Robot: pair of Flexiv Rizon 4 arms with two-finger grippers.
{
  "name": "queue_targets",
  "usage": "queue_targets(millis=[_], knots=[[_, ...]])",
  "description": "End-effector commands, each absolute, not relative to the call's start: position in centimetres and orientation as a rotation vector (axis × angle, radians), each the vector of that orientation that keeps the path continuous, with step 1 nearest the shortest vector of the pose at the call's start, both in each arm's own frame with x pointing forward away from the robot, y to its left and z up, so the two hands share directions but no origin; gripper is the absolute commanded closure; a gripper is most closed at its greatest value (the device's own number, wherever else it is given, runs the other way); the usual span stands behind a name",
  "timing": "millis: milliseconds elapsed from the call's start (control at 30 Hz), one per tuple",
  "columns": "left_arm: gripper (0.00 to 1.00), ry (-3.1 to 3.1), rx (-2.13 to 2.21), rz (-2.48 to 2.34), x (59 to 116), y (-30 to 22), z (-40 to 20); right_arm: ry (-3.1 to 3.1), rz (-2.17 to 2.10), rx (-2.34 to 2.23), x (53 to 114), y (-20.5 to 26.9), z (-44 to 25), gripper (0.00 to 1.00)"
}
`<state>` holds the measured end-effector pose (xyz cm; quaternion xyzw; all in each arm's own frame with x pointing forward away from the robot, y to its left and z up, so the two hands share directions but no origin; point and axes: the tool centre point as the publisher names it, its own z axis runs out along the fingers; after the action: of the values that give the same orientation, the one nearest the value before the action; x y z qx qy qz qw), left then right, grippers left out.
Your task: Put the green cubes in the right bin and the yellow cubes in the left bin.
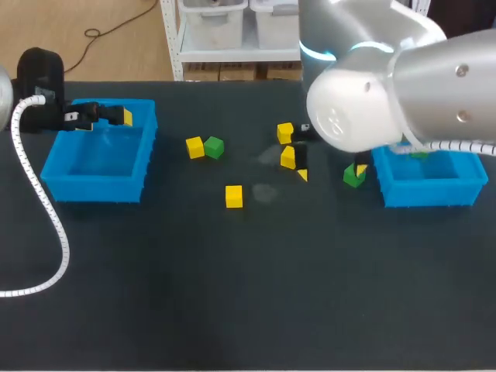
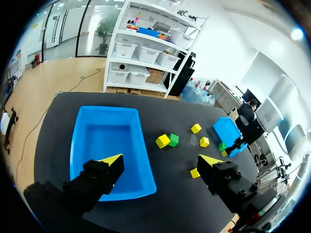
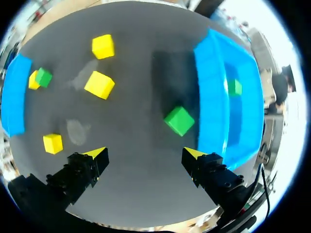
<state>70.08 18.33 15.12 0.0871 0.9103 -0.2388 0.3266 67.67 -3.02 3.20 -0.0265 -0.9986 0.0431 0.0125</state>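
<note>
On the black table [image 1: 232, 294], which is matte and marked with a pale smudge [image 1: 266, 192] near its middle, you have a loose green cube [image 1: 354, 175] lying just outside the right bin [image 1: 430, 194], close to the wall that faces the table's centre. A binned green cube [image 1: 418, 155] sits inside that bin. Toward the left bin [image 1: 93, 188] a paired green cube [image 1: 214, 147] touches a paired yellow cube [image 1: 194, 147]. A lone yellow cube [image 1: 233, 196] lies nearer you. A far yellow cube [image 1: 285, 132] and a middle yellow cube [image 1: 288, 157] lie near each other between the pair and the right bin. Your right gripper [image 3: 144, 154] hangs above the table with its fingers spread wide and nothing between them. From its wrist view you see the loose green cube [image 3: 179, 120] ahead of the tips, nearer the finger on the bin side and touching neither, with the bin's wall [image 3: 206, 97] just beside it. Your left gripper [image 2: 160, 160] is also wide open and carries nothing. It hangs over the left bin [image 2: 141, 145], one fingertip showing against the bin and the other against bare table, well apart from every cube. In the head view it [image 1: 101, 116] sits above the bin's far rim.
</note>
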Motion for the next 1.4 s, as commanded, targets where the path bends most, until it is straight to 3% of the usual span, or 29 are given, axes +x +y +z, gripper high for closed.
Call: queue_targets(millis=[33, 533, 900, 1400], knots=[[0.0, 2.376, 0.231, -0.634, 70.0, 18.5, 15.0, -3.181, 0.136, -0.244, 65.7, -3.8, 2.9, 0.0], [0.0, 2.376, 0.231, -0.634, 70.0, 18.5, 15.0, -3.219, 0.154, -0.708, 65.1, -5.2, 2.2, 0.0], [0.0, 2.376, 0.231, -0.634, 70.0, 18.5, 15.0, -3.22, 0.132, -0.77, 67.1, -7.3, 2.2, 0.0], [0.0, 2.376, 0.231, -0.634, 70.0, 18.5, 15.0, -3.243, 0.117, -0.687, 69.9, -6.0, 1.9, 0.0]])
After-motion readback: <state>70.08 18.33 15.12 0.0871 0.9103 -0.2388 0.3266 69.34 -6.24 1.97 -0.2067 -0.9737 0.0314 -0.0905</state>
